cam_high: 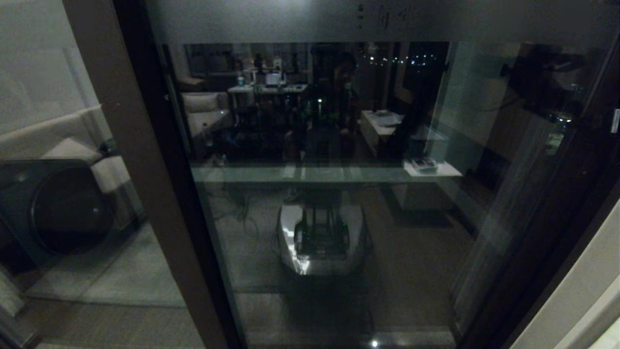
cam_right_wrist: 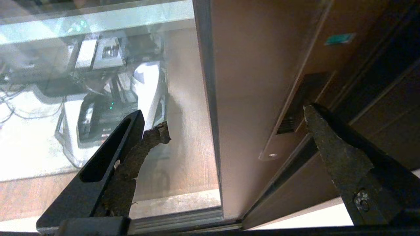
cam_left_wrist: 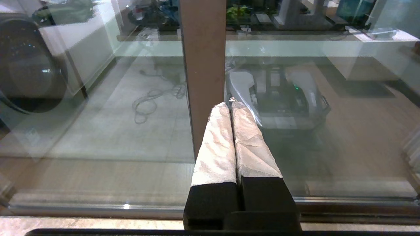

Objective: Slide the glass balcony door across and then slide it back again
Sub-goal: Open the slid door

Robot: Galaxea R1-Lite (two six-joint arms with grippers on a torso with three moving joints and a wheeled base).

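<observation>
The glass balcony door (cam_high: 339, 218) fills the head view, with a frosted band along its top and my own reflection in the pane. Neither gripper shows directly in that view. In the right wrist view my right gripper (cam_right_wrist: 236, 119) is open, and the door's brown stile (cam_right_wrist: 249, 82) stands between its fingers. One fingertip (cam_right_wrist: 310, 113) sits at the edge of the narrow recessed handle slot (cam_right_wrist: 297, 105), above a small screw (cam_right_wrist: 271, 155). My left gripper (cam_left_wrist: 231, 104) is shut on nothing, with its white-wrapped fingertips close to a plain brown post (cam_left_wrist: 203, 65).
A dark round-fronted washing machine (cam_high: 63, 208) stands beyond the glass on the left. The dark door frame (cam_high: 557, 228) and a pale wall (cam_high: 581, 291) close off the right side. The floor track (cam_left_wrist: 98, 207) runs along the bottom of the glass.
</observation>
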